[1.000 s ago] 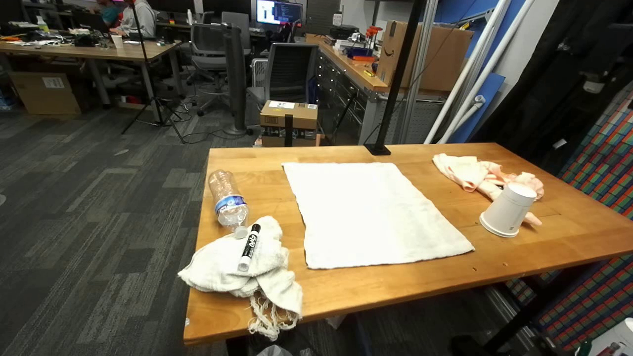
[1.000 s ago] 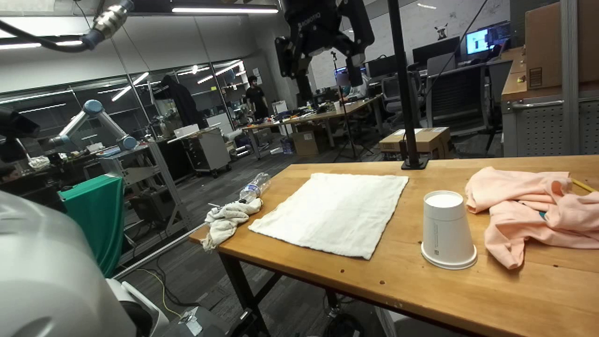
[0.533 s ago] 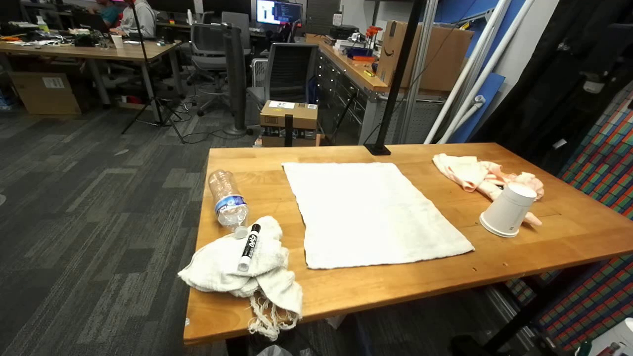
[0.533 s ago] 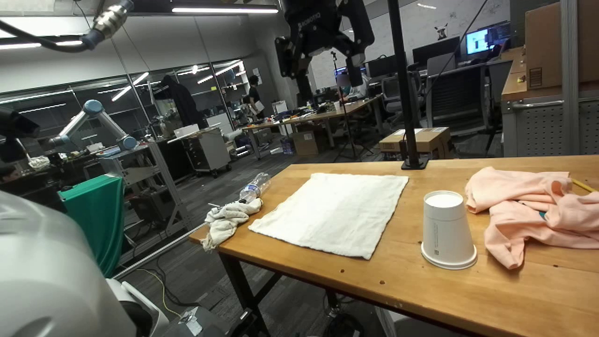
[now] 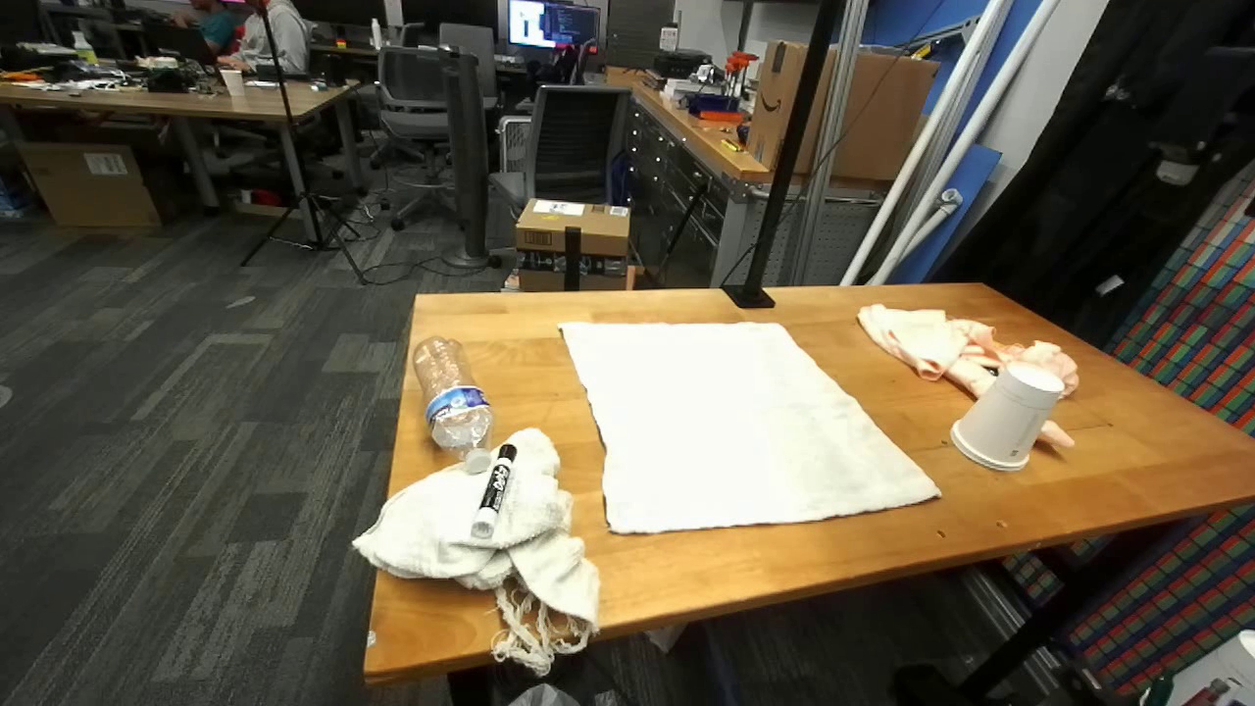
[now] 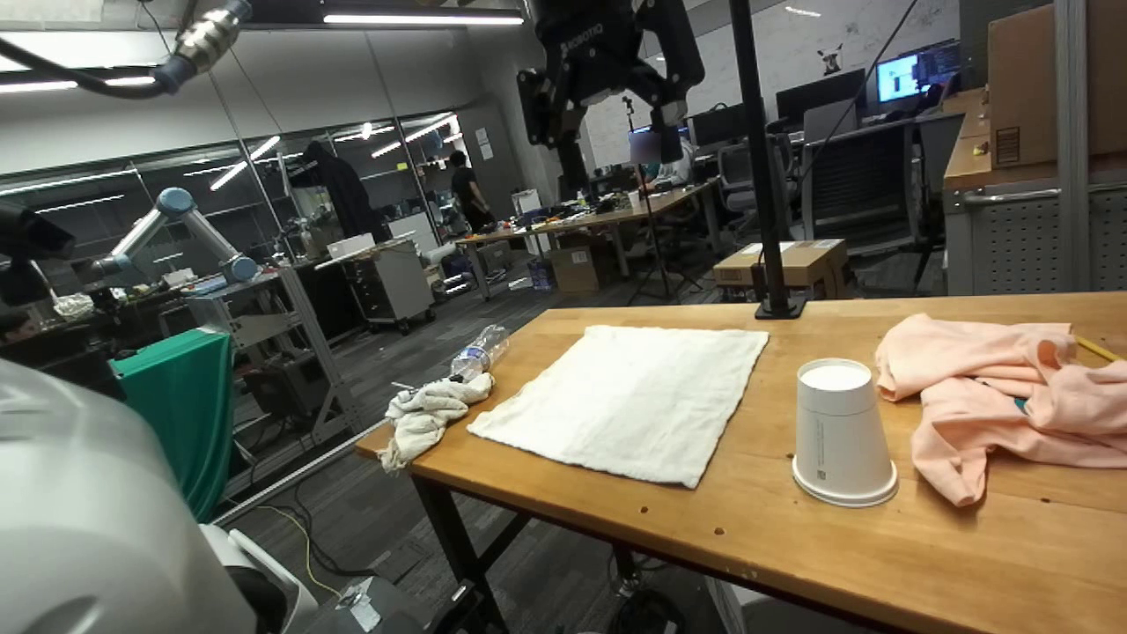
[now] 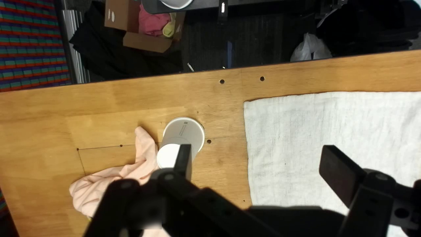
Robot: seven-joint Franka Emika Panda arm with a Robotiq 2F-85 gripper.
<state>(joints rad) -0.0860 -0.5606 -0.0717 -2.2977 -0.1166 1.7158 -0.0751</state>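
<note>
My gripper (image 6: pixel 622 167) hangs high above the table in an exterior view. It is open and holds nothing, and its fingers stand wide apart in the wrist view (image 7: pixel 256 154). Below lies a flat white cloth (image 5: pixel 735 422), also in the wrist view (image 7: pixel 296 131). An upside-down white paper cup (image 6: pixel 841 440) stands beside a crumpled peach cloth (image 6: pixel 986 379). In the wrist view one finger partly covers the cup (image 7: pixel 187 131), and the gripper hides part of the peach cloth (image 7: pixel 108 181). A black-and-white marker (image 5: pixel 495 490) lies on a bunched off-white cloth (image 5: pixel 431 529).
A clear plastic bottle (image 5: pixel 453 392) lies by the bunched cloth at the table's (image 5: pixel 745 579) end. A black pole (image 6: pixel 766 176) rises from the table's far edge. The bunched cloth's fringe hangs over the edge. A yellow stick (image 6: pixel 1097 347) lies by the peach cloth.
The gripper and the things on the table have not visibly moved. Only a person in the background has shifted and turned.
</note>
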